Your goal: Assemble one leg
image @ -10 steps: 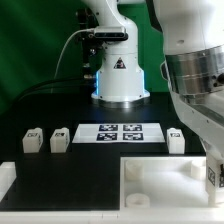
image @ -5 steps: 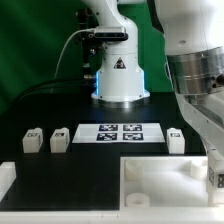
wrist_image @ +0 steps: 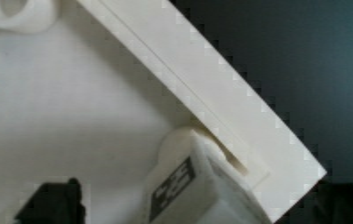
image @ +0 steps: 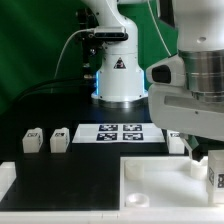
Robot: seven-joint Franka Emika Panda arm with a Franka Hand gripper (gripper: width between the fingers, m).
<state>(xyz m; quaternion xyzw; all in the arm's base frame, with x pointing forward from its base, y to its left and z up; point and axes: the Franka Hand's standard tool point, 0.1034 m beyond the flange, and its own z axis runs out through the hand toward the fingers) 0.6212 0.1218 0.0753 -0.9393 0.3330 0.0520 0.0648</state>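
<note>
A leg (image: 214,172) stands upright in the corner recess of the large white panel (image: 150,185) at the exterior view's right. In the wrist view the leg (wrist_image: 199,180), with its small tag, sits in the round recess by the panel's edge (wrist_image: 173,70). My gripper (image: 210,163) hangs just above and around it. One dark finger (wrist_image: 52,203) stands apart from the leg with a gap, so the gripper (wrist_image: 194,212) looks open. The other finger is hard to tell from the black table.
Two more legs (image: 31,140) (image: 60,139) stand on the black table at the exterior view's left, and a third (image: 176,140) is partly hidden behind my arm. The marker board (image: 122,133) lies between them. My own arm's base (image: 118,75) stands behind.
My arm has shifted toward the exterior view's left, so the hand and the leg in the panel corner now show more. The other legs have not moved.
</note>
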